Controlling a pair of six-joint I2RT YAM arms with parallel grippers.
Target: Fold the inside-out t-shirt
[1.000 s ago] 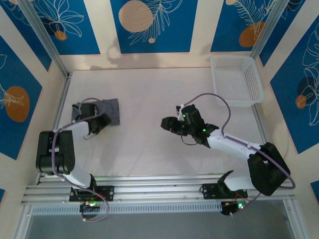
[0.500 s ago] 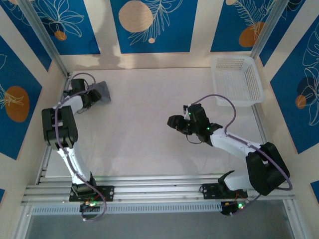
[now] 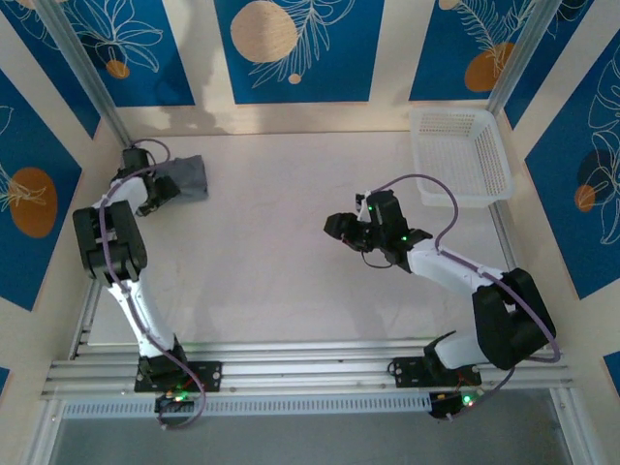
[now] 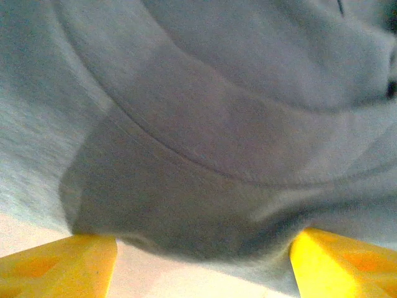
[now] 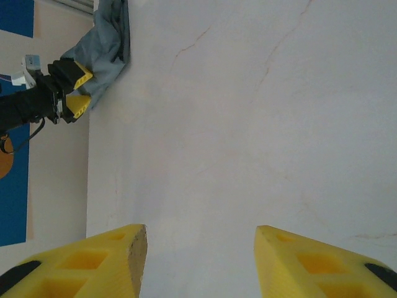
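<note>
The inside-out t-shirt (image 3: 186,177) is a small folded slate-grey bundle in the table's far left corner. My left gripper (image 3: 162,188) is at its left edge, low on the table. In the left wrist view the grey fabric (image 4: 217,124) rises just ahead, and the left gripper (image 4: 205,264) has its yellow fingers far apart with bare table between them, so it is open. The right wrist view shows the bundle (image 5: 108,37) with the left gripper (image 5: 77,90) against its edge. My right gripper (image 3: 336,230) hovers over mid-table, open and holding nothing (image 5: 201,248).
A white mesh basket (image 3: 465,201) stands at the back right corner. Aluminium posts and the side walls close in the far left corner around the bundle. Bare white table (image 3: 271,262) stretches between the two arms.
The left arm carried the folded shirt from the left-middle of the table to the far left corner, and its jaws have widened. The right gripper shifted slightly right and back.
</note>
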